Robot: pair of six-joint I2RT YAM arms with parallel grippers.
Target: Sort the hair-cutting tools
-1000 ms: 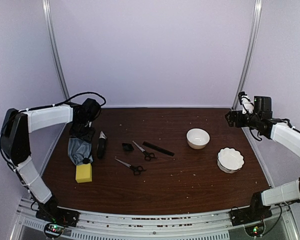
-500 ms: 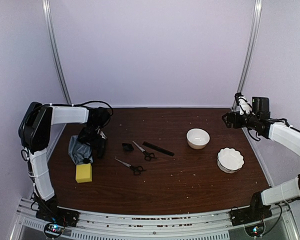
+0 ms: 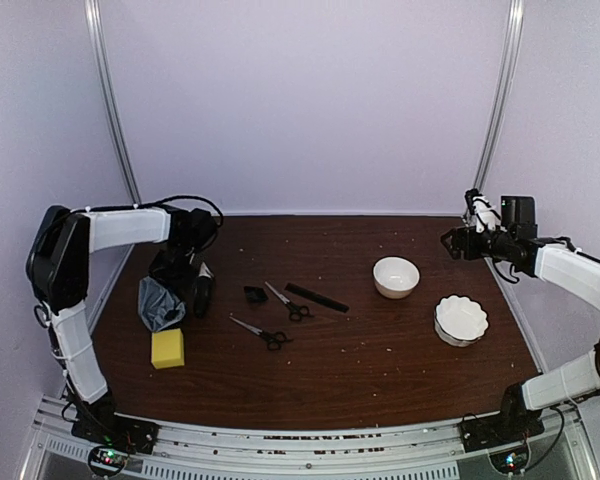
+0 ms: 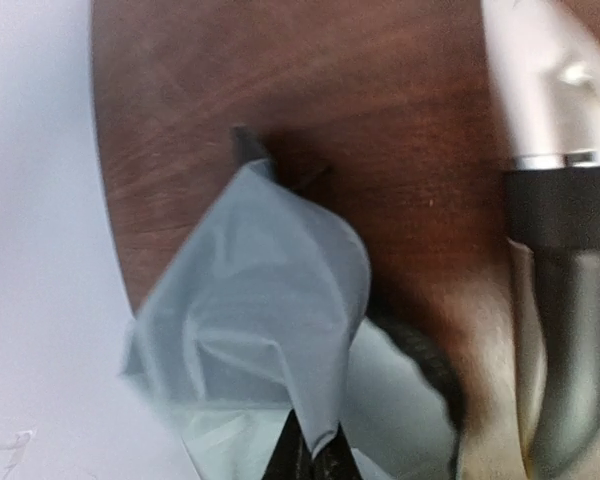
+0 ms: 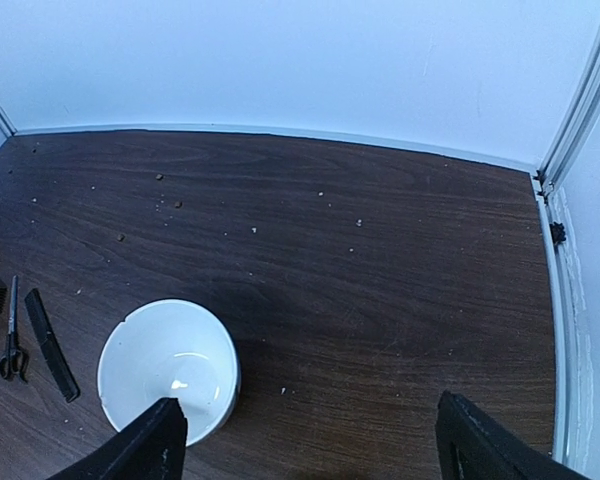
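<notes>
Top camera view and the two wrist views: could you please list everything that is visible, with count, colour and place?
scissors: two, steel with black handles, table middle-left; the second pair lies nearer the arms
comb: one, black, right of the scissors
attachment: one, black, left of the scissors
clipper: one, black with pale tip, beside the pouch
pouch: one, grey, left edge of table
block: one, yellow, nearer the arms than the pouch
bowls: two, white, right half; the scalloped one nearer
table: one, dark brown
left gripper: shut on the pouch fabric
right gripper: open, above the table's far right
</notes>
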